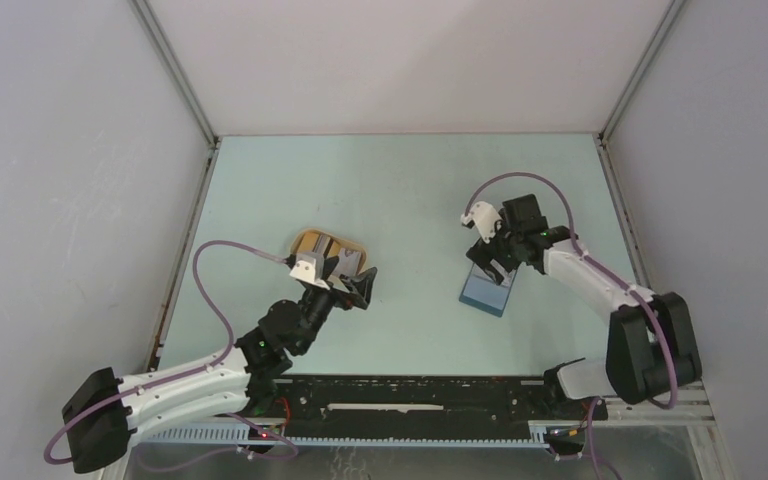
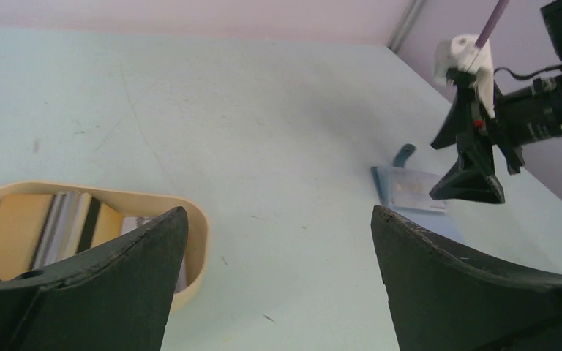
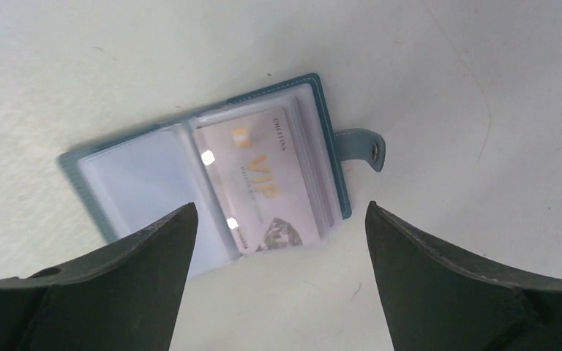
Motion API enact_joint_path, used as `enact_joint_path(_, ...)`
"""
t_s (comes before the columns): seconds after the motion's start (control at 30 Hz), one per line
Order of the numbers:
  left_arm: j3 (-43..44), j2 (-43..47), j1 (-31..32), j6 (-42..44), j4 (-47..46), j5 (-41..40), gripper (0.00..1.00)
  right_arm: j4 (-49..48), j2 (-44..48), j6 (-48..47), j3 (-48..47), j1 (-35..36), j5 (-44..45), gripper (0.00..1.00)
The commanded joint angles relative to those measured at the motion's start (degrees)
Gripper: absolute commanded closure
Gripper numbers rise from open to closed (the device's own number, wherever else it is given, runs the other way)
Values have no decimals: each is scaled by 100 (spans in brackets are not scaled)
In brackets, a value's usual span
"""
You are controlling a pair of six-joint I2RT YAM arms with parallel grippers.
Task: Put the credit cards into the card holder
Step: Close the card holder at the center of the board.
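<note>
The teal card holder (image 1: 487, 291) lies open on the table at centre right; in the right wrist view (image 3: 212, 172) it shows clear sleeves, a snap tab (image 3: 366, 148) and a pale pink VIP card (image 3: 260, 183) in its right half. My right gripper (image 1: 491, 262) hovers over it, open and empty. Several credit cards (image 2: 73, 223) stand in a tan oval tray (image 1: 328, 250) at centre left. My left gripper (image 1: 352, 285) is open and empty just right of the tray. The holder also shows in the left wrist view (image 2: 410, 191).
Grey enclosure walls with metal corner posts bound the pale table on the left, back and right. A black rail (image 1: 410, 405) with the arm bases runs along the near edge. The tray's rim (image 2: 197, 241) is beside my left finger (image 2: 110, 285).
</note>
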State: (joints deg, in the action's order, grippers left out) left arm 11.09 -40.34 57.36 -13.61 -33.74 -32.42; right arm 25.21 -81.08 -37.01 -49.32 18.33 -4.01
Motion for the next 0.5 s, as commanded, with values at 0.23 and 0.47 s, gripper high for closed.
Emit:
enact_joint_path(0.23, 144, -111, -133, -1590, 211, 2224, 2, 1676, 1229, -1192, -314, -982, -3608, 6)
enact_joint_path(0.47, -117, -997, -67, -2815, -597, 2443, 2, 810, 1129, -513, -130, -902, -2722, 6)
